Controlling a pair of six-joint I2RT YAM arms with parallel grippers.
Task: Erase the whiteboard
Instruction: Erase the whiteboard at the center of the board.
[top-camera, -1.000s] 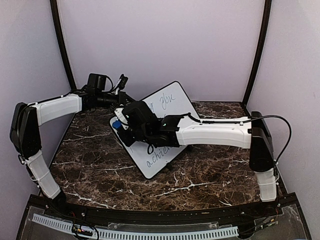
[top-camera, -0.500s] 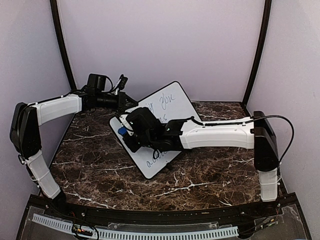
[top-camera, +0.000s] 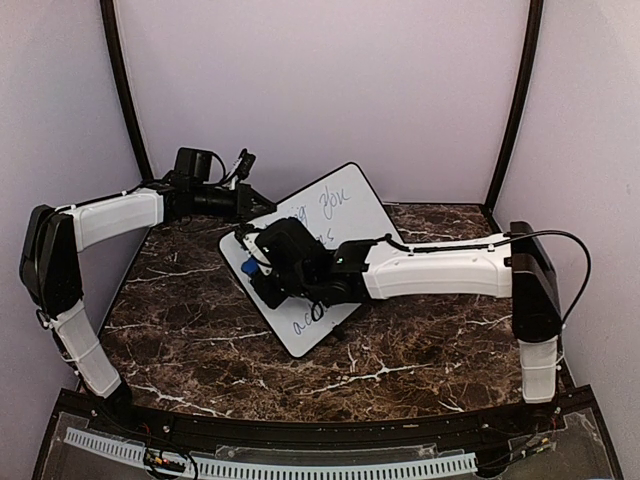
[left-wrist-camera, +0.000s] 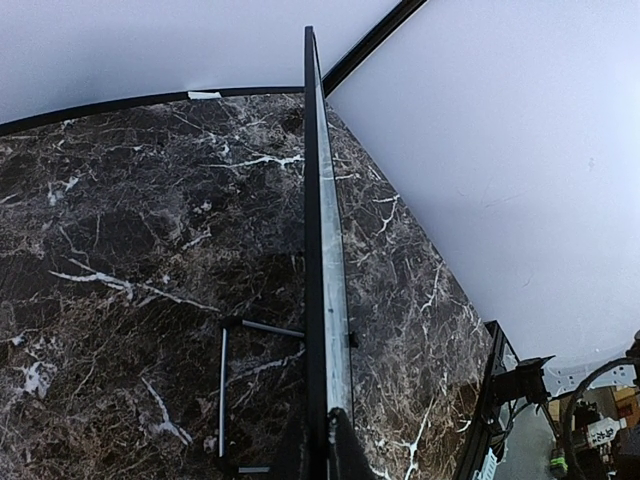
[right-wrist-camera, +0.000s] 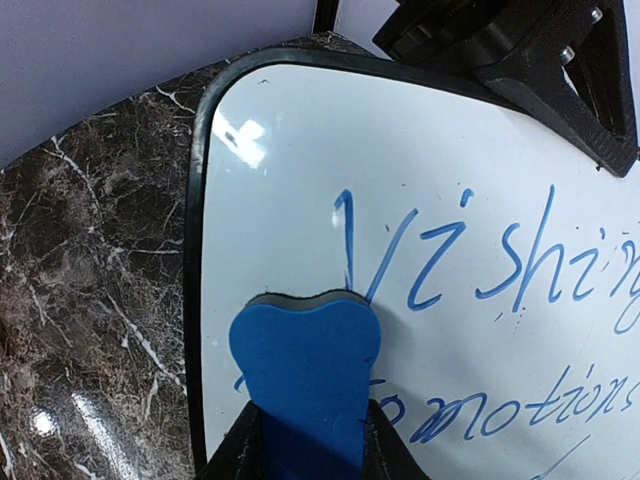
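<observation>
**Right gripper** (right-wrist-camera: 305, 445): closed on a blue foam eraser (right-wrist-camera: 305, 365), matte and soft, its front edge scalloped. The eraser is pressed against the glossy whiteboard (right-wrist-camera: 480, 160) at the start of the blue handwriting (right-wrist-camera: 345, 235).

**Left gripper** (left-wrist-camera: 322, 455): fingers pinch the board's thin black frame, which its own view shows edge-on.

**Whiteboard:** rounded at the corners, it stands tilted at the centre-back of the table, its upper corner toward 12 o'clock.

**Surroundings:** the table (top-camera: 190, 330) is polished dark-brown marble with white veins, enclosed by plain lilac walls (top-camera: 320, 80).

**Change:** compared with one second earlier, the eraser sits slightly further toward 5 o'clock on the board. The left arm is unchanged.
</observation>
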